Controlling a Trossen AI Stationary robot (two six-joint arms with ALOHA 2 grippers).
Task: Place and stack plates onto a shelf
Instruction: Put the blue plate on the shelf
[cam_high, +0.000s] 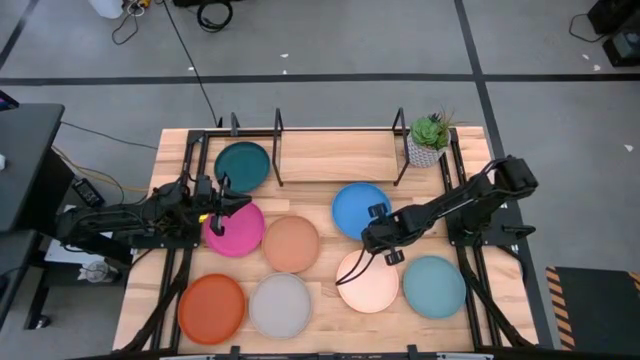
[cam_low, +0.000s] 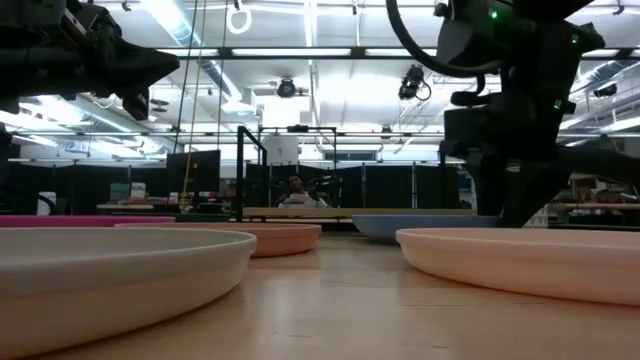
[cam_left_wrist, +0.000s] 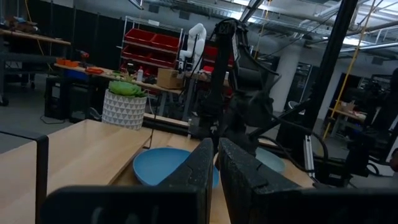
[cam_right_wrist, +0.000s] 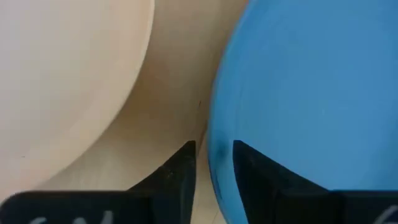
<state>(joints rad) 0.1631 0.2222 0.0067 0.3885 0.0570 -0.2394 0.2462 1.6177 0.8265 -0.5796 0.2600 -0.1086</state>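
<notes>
From overhead we see eight round matte plates spread over the pale wood table (cam_high: 320, 300). The black metal-rod shelf (cam_high: 300, 150) runs along the upper edge of the frame, w/ the dark teal plate (cam_high: 242, 165) at its left end, upper left of centre. Just below that sits the magenta plate (cam_high: 234, 230), then the peach-tan plate (cam_high: 291, 244) at centre. Bottom row, L to R: orange plate (cam_high: 211, 307), grey plate (cam_high: 281, 305), cream plate (cam_high: 367, 282), light teal plate (cam_high: 434, 285).

The right gripper (cam_high: 382, 240) hangs right of centre, at the lower edge of the bright blue plate (cam_high: 360, 209); in its wrist view we see the fingers (cam_right_wrist: 180, 171) a little apart, straddling that plate's rim, not clamped. The left gripper (cam_high: 222, 203) hovers centre-left over the magenta plate's upper rim, fingers (cam_left_wrist: 199, 165) nearly together, holding nothing.

A small green plant in a white pot (cam_high: 428, 140) stands upper right.
</notes>
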